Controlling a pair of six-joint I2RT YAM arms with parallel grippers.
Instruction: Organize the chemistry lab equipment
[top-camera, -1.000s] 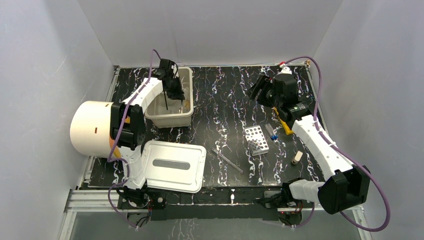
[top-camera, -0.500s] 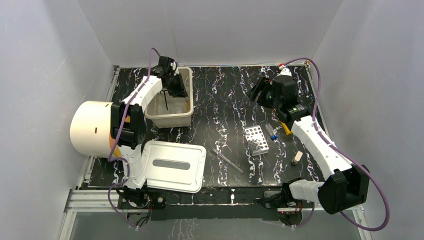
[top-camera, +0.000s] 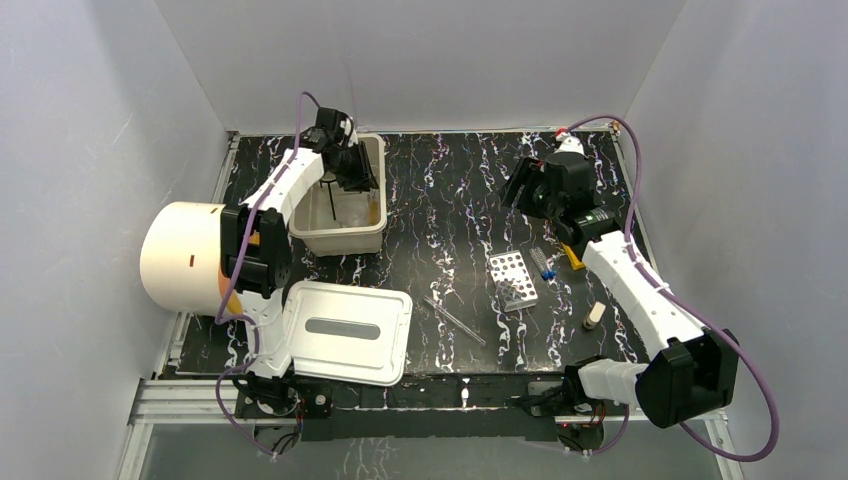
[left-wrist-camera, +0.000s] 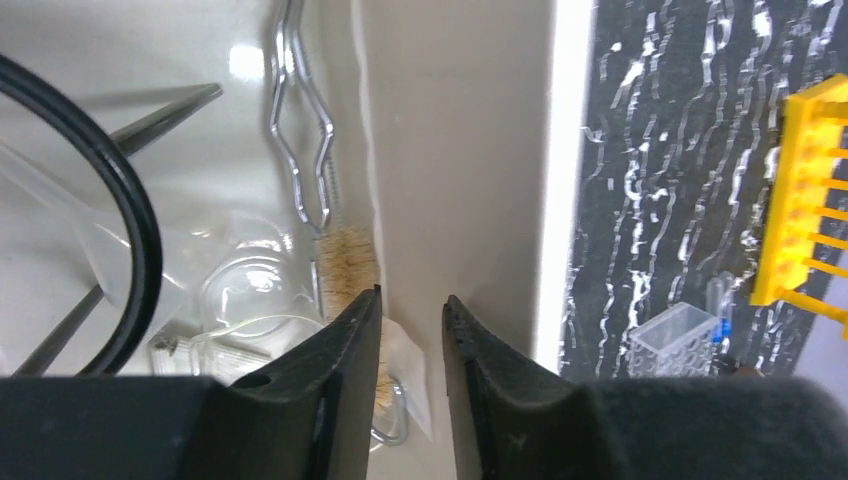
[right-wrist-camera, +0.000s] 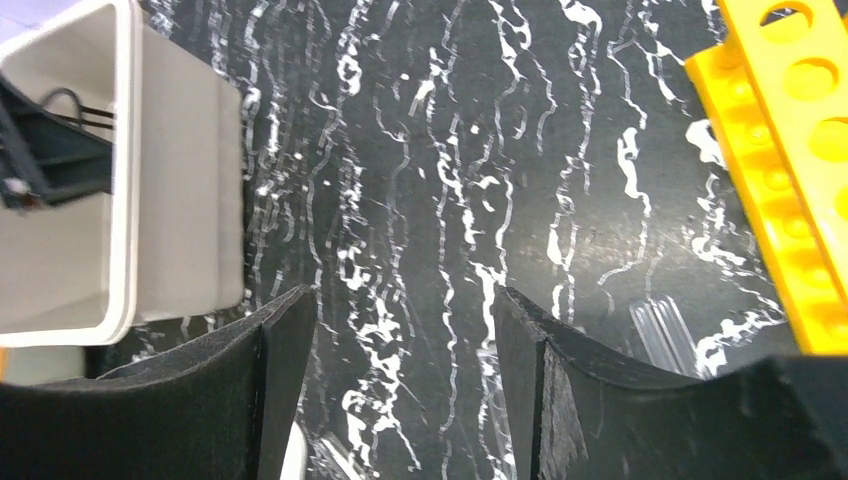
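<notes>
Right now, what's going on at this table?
Two robot arms are sorting lab gear into a cream bin. The left claw hangs over the bin, jaws slightly apart and empty. Wire tongs, a brush and a glass beaker lie inside. The right claw is open and empty above the table. The silver rack, glass rods, blue-capped vials and yellow rack are not yet packed.
</notes>
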